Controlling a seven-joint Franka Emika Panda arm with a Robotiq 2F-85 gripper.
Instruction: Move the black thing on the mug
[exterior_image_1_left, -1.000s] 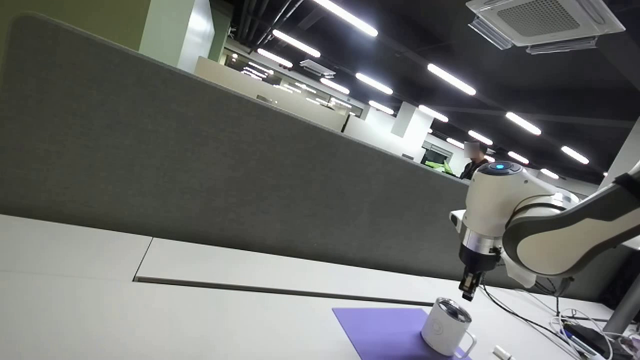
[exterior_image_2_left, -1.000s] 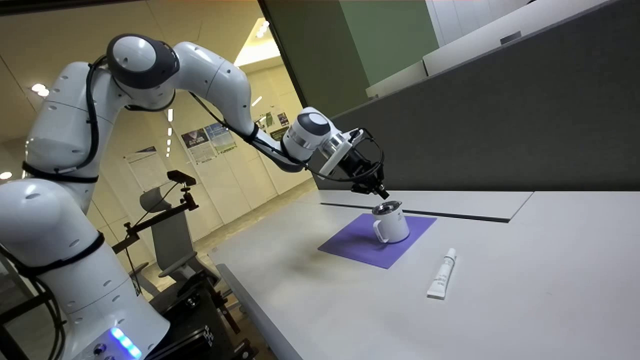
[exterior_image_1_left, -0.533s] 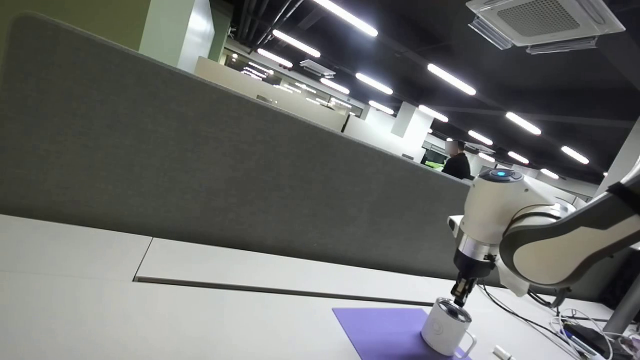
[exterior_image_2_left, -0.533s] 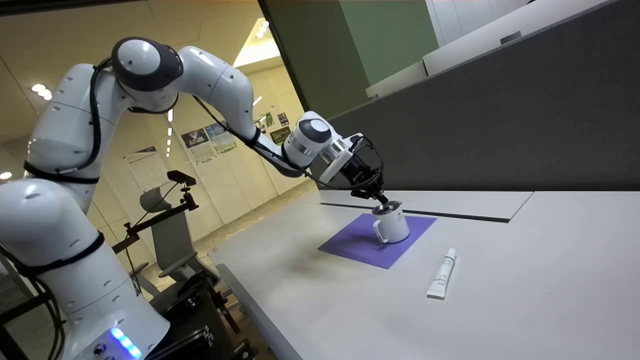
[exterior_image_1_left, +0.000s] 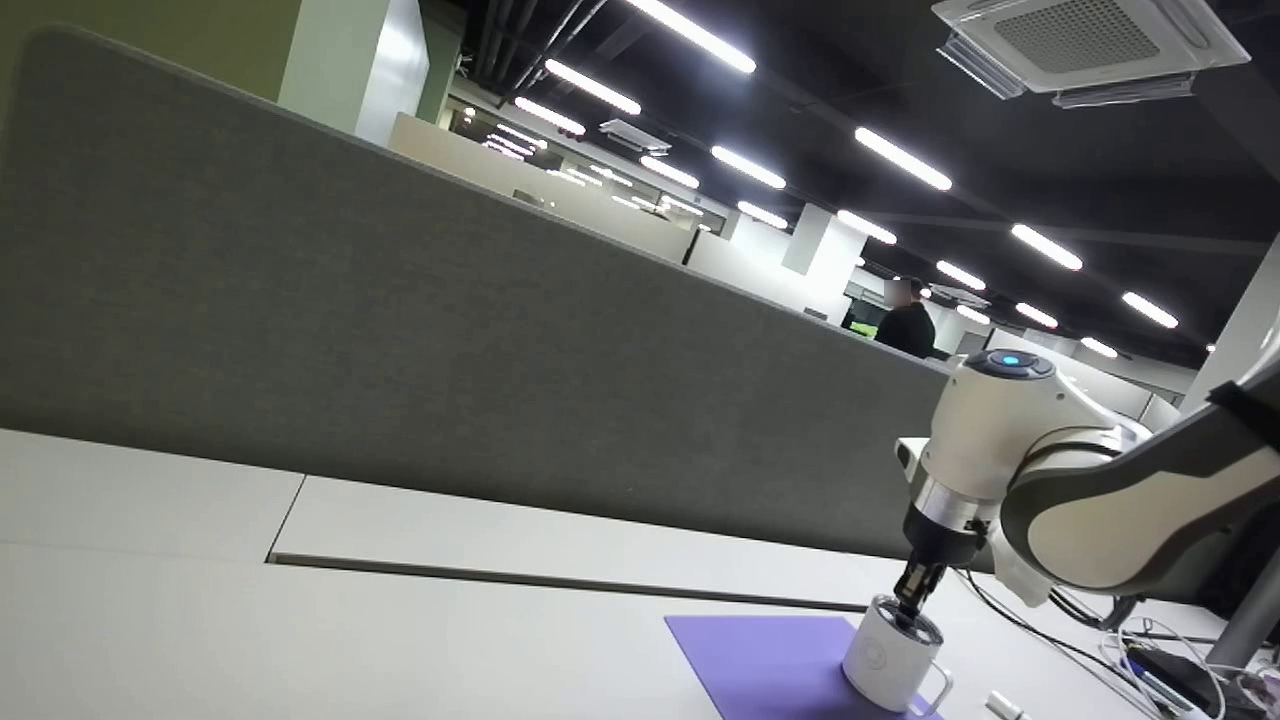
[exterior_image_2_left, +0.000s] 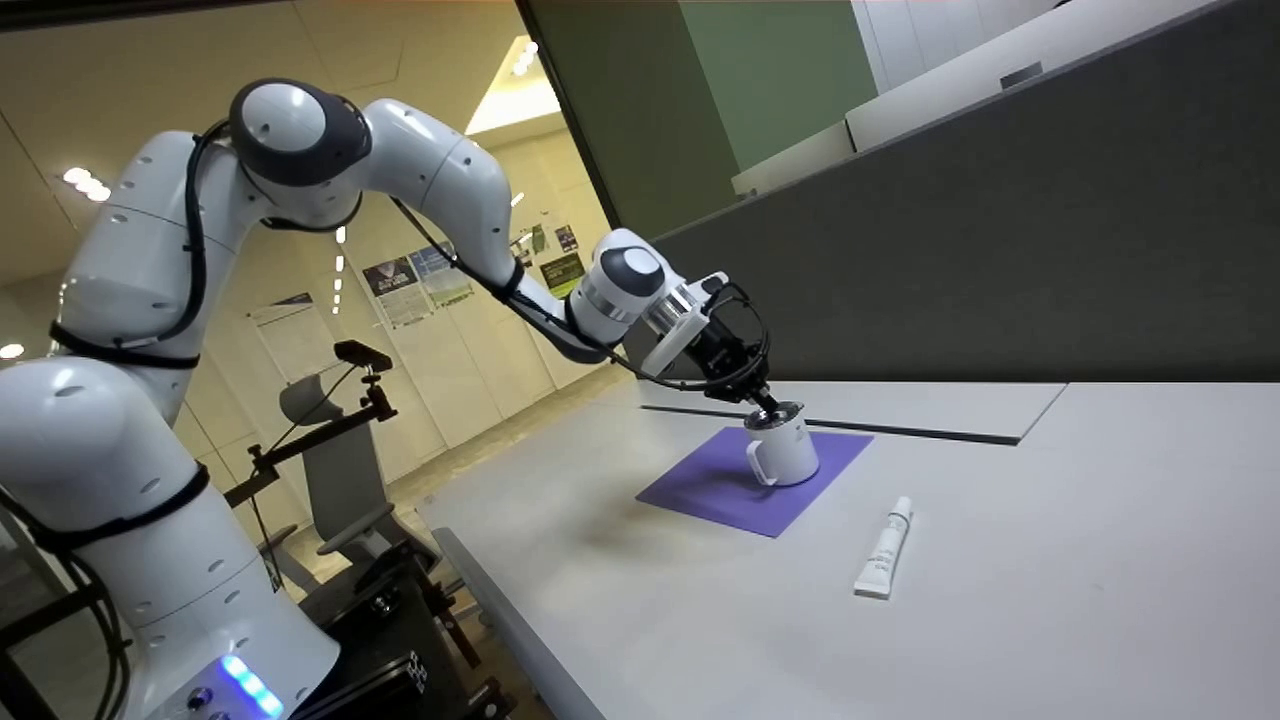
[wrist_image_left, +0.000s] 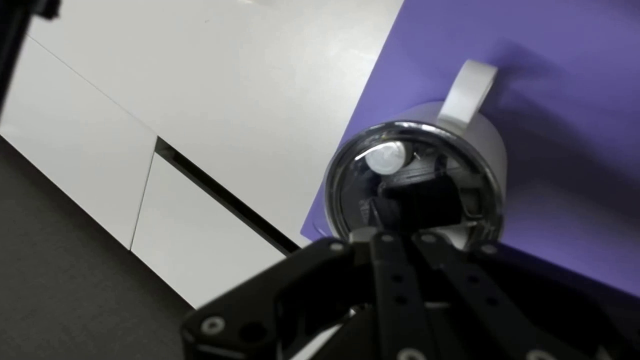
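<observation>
The white mug (exterior_image_1_left: 882, 665) stands upright on the purple mat (exterior_image_1_left: 755, 650), also in an exterior view (exterior_image_2_left: 790, 455). In the wrist view the mug (wrist_image_left: 487, 137) shows its clear lid with a shiny rim and its handle pointing away from the gripper. A black block on the lid, the likely black thing (wrist_image_left: 430, 200), lies at the fingertips and blends with them. My gripper (wrist_image_left: 395, 220) is shut, with its tip down at the lid in both exterior views (exterior_image_1_left: 908, 610) (exterior_image_2_left: 768, 406). I cannot tell whether the black block is touched or held.
A white tube (exterior_image_2_left: 884, 550) lies on the table, its end showing in an exterior view (exterior_image_1_left: 1005, 706). A grey partition (exterior_image_1_left: 450, 330) stands behind the table. Cables (exterior_image_1_left: 1060, 640) lie beside the arm. A dark slot (exterior_image_2_left: 920, 433) runs along the table.
My gripper has come down from above and beside the mug until its tip is at the lid. The mug, mat and tube have not moved. A person in the background has shifted.
</observation>
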